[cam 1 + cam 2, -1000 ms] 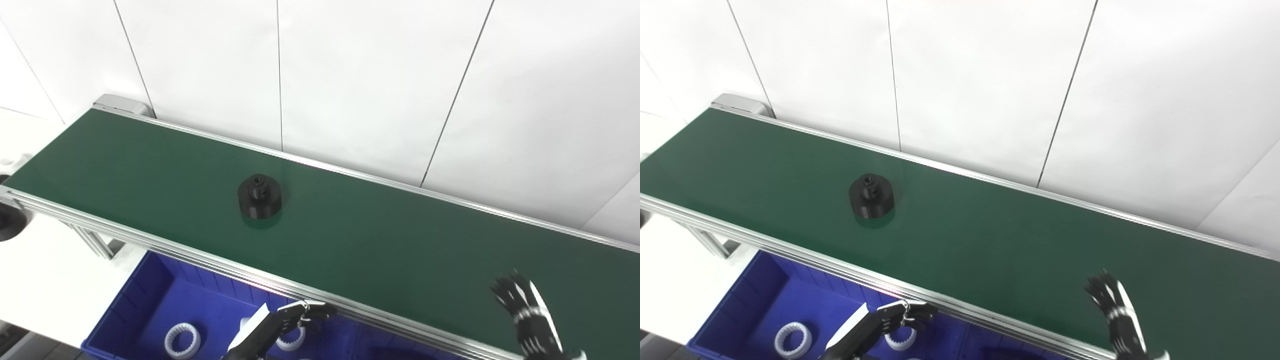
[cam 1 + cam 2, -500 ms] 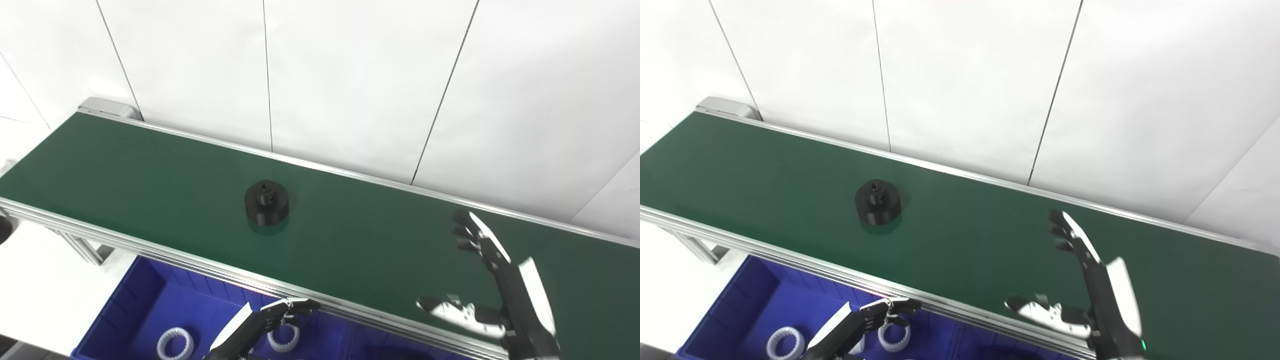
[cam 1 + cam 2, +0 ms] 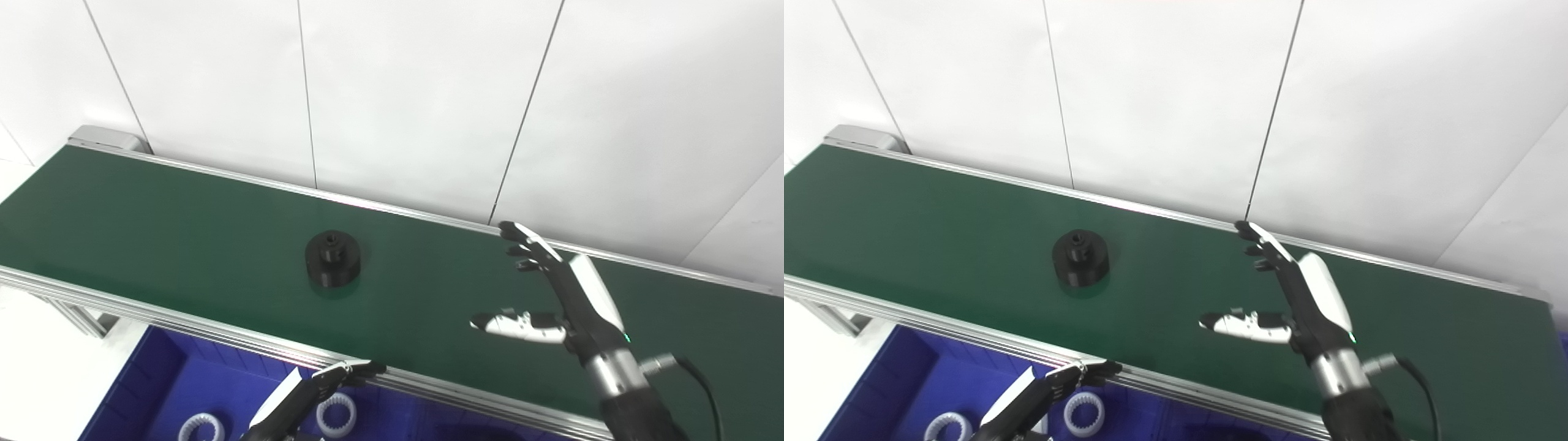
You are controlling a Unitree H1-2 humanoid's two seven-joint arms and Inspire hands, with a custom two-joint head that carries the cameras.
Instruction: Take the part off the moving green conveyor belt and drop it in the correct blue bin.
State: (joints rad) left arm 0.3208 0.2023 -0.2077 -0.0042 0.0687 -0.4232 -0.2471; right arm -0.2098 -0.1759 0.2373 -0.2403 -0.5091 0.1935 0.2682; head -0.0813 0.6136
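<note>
Broadly, the green conveyor belt (image 3: 184, 226) fills the scene, with a blue bin (image 3: 153, 392) below its near rail holding white toothed rings (image 3: 335, 414). The right robot hand (image 3: 554, 294) hovers spread wide and empty, well apart from the black part (image 3: 332, 257) sitting mid-belt. The left robot hand (image 3: 306, 395) waits extended, holding nothing. Mistiming the moving part could cause a missed or knocked grasp. No writing is readable.

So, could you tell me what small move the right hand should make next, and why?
Probably reach left toward the black part: the right hand is open above the green belt, apart from the part, which stands untouched to its left.
</note>
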